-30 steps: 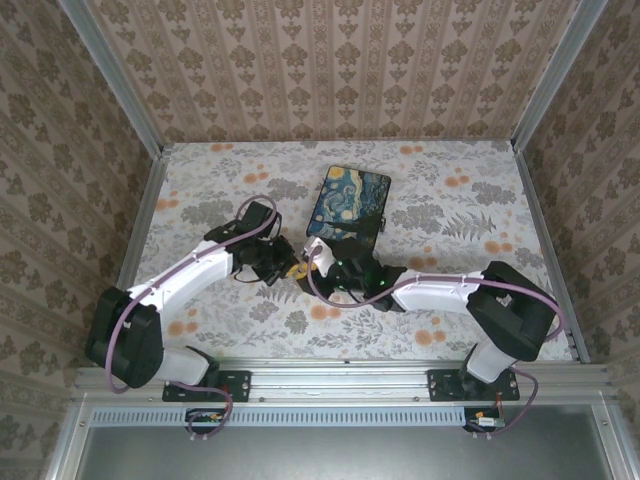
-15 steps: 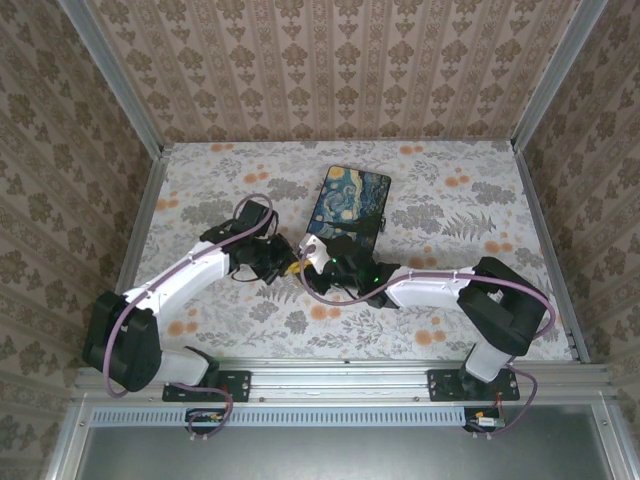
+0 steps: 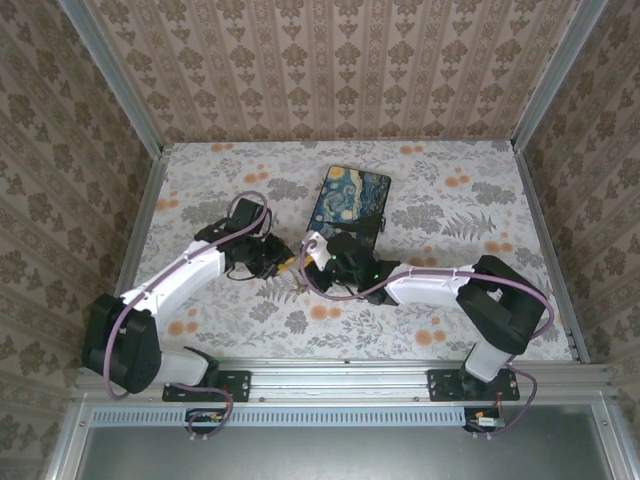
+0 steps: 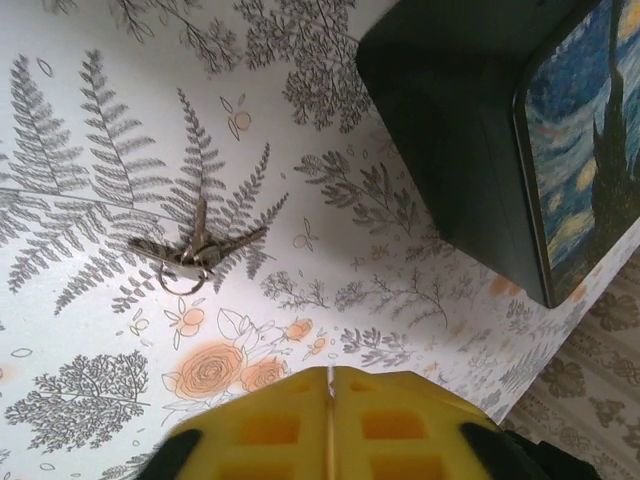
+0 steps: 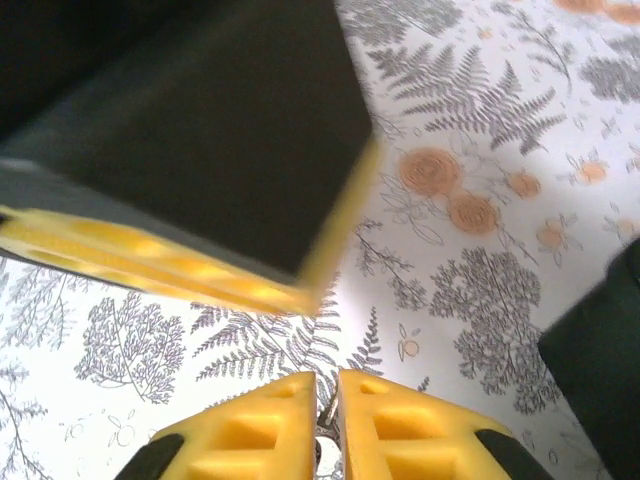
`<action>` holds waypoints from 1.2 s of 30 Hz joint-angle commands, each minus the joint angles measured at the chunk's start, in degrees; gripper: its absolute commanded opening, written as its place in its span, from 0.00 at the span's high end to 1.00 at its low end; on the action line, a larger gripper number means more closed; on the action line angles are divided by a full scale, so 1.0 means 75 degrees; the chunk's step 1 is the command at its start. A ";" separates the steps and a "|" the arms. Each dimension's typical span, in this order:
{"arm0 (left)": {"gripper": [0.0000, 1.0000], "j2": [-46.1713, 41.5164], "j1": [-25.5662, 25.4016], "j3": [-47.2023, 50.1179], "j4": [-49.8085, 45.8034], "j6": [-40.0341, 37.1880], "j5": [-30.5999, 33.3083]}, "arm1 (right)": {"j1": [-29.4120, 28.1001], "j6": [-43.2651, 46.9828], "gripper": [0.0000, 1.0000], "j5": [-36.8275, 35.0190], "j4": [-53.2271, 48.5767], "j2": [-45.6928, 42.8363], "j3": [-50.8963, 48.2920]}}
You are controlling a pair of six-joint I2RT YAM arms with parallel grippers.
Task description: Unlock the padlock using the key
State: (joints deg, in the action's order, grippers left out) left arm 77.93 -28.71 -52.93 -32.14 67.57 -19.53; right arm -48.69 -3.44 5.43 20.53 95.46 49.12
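Note:
A bunch of keys (image 4: 190, 252) on a ring lies flat on the flowered table, off to one side of my left gripper (image 4: 331, 376). The left gripper's yellow fingers (image 4: 390, 415) are slightly open with nothing between them. In the top view the left gripper (image 3: 282, 266) and right gripper (image 3: 304, 264) nearly meet, tip to tip, near the box's near corner. My right gripper (image 5: 327, 392) is shut to a narrow slit with nothing in it; beyond it on the table lies a thin grey metal piece (image 5: 324, 428) with a ring under it; I cannot tell whether it is a key. The padlock is hidden.
A black-sided box (image 3: 350, 205) with a blue-and-yellow painted lid lies just behind the two grippers, and its dark side (image 4: 450, 150) is close in the left wrist view. In the right wrist view the left gripper (image 5: 180, 160) looms close and blurred. Wallpapered walls (image 3: 330, 70) enclose the table.
My left gripper has drawn back a little to the left. My right gripper has moved only a little and stays close to it. The box has not moved.

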 commanded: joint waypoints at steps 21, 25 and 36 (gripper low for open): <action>0.66 0.1251 -0.0875 0.1063 0.1017 0.1004 0.0903 | 0.0911 -0.1079 0.72 0.0238 -0.1179 -0.0979 -0.0573; 0.68 0.1343 -0.0982 0.1060 0.0985 0.1179 0.1029 | 0.0919 -0.1058 0.72 0.0238 -0.1179 -0.0973 -0.0562; 0.73 0.1942 -0.1033 0.0913 0.1203 0.1250 0.1220 | 0.0957 -0.1064 0.72 0.0296 -0.1213 -0.1050 -0.0655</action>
State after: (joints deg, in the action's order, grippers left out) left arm 90.04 -35.97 -45.76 -23.79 75.44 -12.03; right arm -41.87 -10.74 6.46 12.10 89.01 45.08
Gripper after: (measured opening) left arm 0.276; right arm 0.279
